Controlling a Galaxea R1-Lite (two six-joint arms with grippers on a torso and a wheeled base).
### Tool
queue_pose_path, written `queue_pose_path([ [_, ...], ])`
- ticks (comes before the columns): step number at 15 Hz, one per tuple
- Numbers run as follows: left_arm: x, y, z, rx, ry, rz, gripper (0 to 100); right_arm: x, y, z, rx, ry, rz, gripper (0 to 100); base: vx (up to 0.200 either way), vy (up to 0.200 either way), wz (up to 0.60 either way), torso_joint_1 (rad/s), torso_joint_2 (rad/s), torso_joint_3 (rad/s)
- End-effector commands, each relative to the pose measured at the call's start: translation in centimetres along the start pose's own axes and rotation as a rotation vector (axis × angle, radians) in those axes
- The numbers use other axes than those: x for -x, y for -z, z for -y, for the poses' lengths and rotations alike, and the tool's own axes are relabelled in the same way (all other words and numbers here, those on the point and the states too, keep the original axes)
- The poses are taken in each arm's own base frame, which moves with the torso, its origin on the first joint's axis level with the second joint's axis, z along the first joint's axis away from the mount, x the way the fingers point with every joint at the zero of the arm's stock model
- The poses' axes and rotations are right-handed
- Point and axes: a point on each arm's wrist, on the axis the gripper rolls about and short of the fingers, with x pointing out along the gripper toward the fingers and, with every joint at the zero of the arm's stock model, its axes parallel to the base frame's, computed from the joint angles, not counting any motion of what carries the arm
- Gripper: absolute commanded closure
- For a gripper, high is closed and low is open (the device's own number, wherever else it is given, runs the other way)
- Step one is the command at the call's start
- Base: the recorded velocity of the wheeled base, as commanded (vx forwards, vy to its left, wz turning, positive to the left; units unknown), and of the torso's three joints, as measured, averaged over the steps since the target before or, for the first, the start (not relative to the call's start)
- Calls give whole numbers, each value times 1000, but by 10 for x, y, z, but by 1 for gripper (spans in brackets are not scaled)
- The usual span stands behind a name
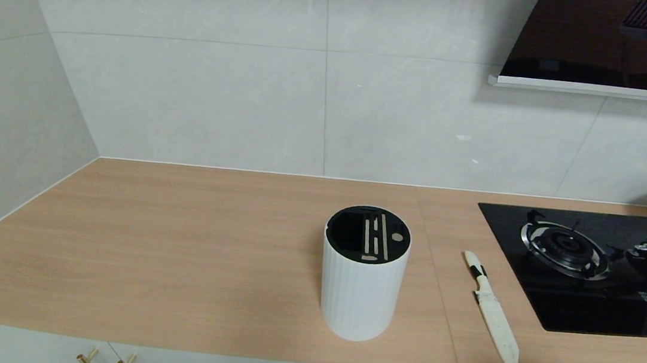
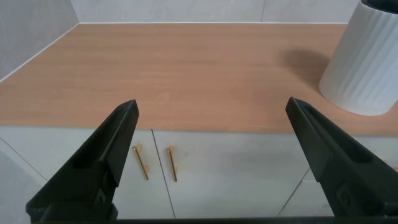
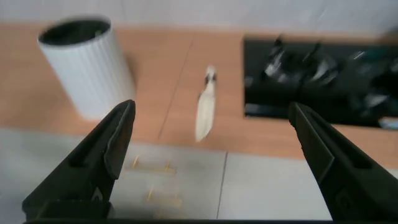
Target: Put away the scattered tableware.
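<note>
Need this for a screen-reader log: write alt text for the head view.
A white ribbed cylindrical holder with a black slotted top stands on a light wooden counter; a pale speckled knife lies flat to its right, beside a black gas hob.

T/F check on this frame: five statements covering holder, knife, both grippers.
1. The holder stands upright on the counter. True.
2. The knife lies flat on the counter. True.
3. The knife touches the holder. False: it lies apart from it, between the holder and the stove.
4. The left gripper is open. True.
5. The right gripper is shut on the knife. False: it is open and empty, short of the counter.
</note>
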Motion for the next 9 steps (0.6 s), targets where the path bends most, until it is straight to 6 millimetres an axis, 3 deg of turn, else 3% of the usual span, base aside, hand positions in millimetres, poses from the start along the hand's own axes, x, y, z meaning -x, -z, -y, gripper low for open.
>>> queue_pose_path([
  [1,0,0,0,0,-1,0,0,-103,-42,1,-15,-112,-291,0,0,0,0,0,0,0],
  [6,0,0,0,0,-1,0,0,-207,-28,-10,10,-136,-440,0,0,0,0,0,0,0],
  [9,0,0,0,0,-1,0,0,-245,0,-18,61,-73,-509,0,0,0,0,0,0,0],
])
